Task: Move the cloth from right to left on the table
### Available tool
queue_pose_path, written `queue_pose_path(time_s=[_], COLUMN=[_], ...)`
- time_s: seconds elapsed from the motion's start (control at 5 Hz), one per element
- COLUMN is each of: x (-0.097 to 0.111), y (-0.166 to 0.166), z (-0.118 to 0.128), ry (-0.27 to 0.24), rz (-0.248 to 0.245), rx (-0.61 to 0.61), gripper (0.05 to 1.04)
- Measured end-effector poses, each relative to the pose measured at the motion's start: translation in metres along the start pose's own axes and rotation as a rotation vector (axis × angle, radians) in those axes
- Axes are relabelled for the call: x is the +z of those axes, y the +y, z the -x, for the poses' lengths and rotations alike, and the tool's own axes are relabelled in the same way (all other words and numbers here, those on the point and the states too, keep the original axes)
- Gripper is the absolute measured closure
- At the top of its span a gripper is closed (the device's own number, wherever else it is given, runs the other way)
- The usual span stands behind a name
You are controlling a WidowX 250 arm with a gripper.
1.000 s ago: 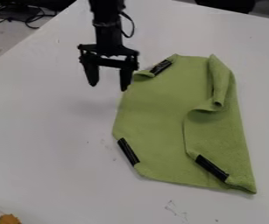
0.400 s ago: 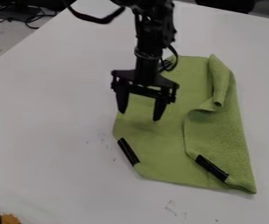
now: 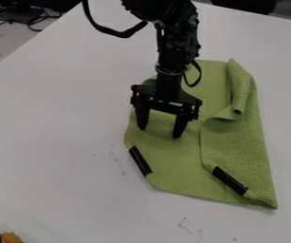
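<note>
Camera view: The green cloth (image 3: 173, 163) lies on the white counter (image 3: 59, 118), mostly right of the view's centre, its right side folded over. Black strips (image 3: 140, 161) mark its two lower corners. The black gripper (image 3: 159, 133) is positioned over the cloth's left part. Its jaws are open, green fabric visible between them; contact with the cloth cannot be determined. Faint, unreadable marks (image 3: 186, 225) are located on the counter below the cloth.
</note>
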State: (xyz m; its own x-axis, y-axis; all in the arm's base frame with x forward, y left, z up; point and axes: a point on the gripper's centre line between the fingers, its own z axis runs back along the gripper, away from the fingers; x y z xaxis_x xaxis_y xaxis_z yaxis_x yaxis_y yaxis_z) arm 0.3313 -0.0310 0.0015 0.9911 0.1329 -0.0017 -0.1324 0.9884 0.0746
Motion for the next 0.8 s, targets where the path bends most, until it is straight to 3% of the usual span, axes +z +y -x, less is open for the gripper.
queue_pose_path(time_s=[0.2, 0.4, 0.8], x=[-0.006, -0.009, -0.011], y=[0.013, 0.024, 0.055], z=[0.005, 0.008, 0.008], ry=[-0.024, -0.008, 0.002], rz=[0.024, 0.016, -0.037], rx=[0.016, 0.025, 0.057], gripper=[0.085, 0.082, 0.081])
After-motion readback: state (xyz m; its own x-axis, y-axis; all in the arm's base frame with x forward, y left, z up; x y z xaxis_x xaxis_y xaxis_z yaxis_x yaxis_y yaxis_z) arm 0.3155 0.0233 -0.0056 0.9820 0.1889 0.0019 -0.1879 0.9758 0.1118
